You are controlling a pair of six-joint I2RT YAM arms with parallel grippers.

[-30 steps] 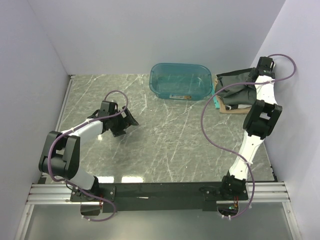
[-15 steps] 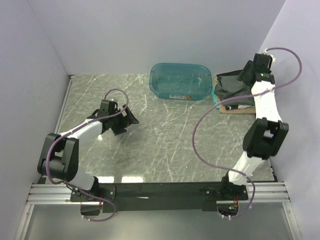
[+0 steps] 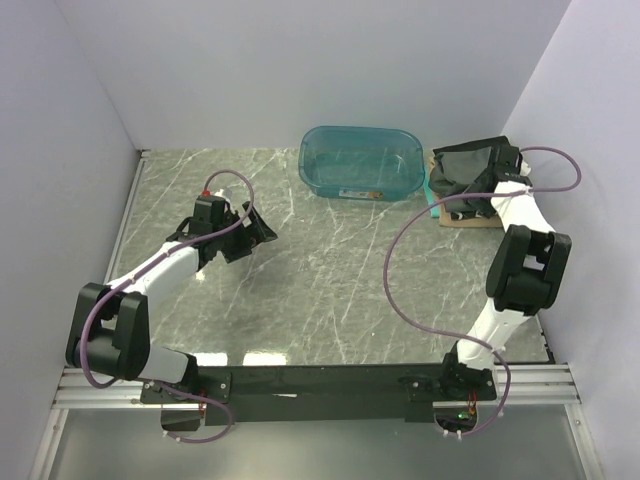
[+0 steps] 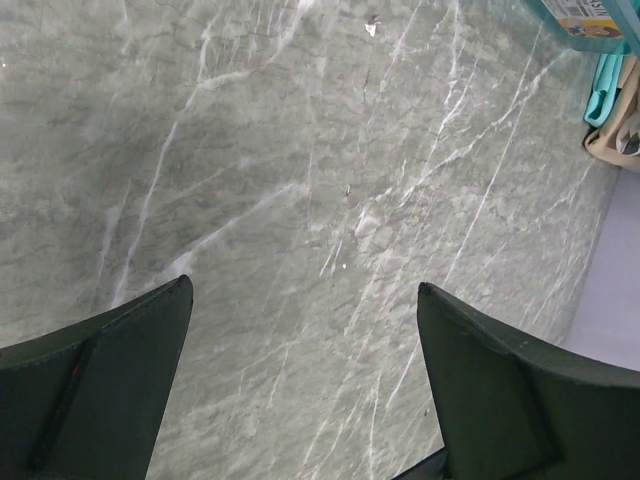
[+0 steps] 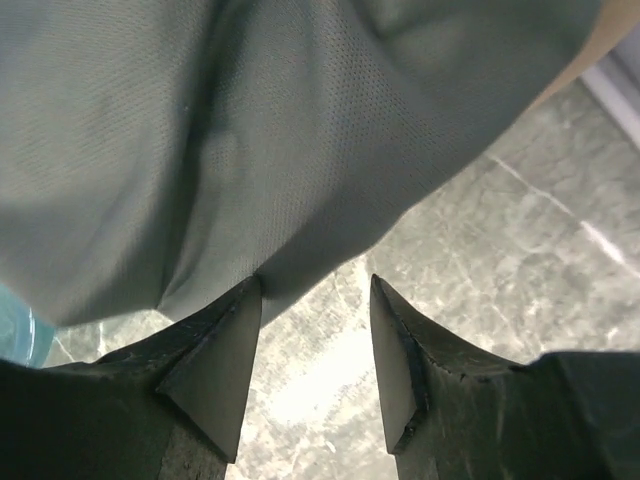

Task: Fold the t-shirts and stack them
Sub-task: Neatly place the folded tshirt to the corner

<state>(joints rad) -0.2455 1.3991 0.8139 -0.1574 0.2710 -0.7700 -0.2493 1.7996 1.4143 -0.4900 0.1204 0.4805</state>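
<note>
A dark charcoal-grey t-shirt (image 3: 464, 166) lies crumpled on top of a small pile at the back right, over a tan t-shirt (image 3: 470, 221). My right gripper (image 3: 509, 161) is at the pile's right edge. In the right wrist view it (image 5: 315, 287) is open, with bare table between the jaws. Its left fingertip (image 5: 243, 300) touches the hem of the grey shirt (image 5: 250, 120). My left gripper (image 3: 256, 228) hovers over bare table at the centre left, open and empty in the left wrist view (image 4: 305, 290). I see black and white cloth in the pile.
A translucent teal tub (image 3: 360, 161) stands at the back centre, left of the pile; its corner shows in the left wrist view (image 4: 590, 15). A teal strip (image 3: 433, 206) pokes out at the pile's left edge. Walls close in on the left, back and right.
My right gripper has come down from near the back wall to the edge of the shirt pile. My left arm has lifted a little, with its gripper shifted slightly toward the back.
</note>
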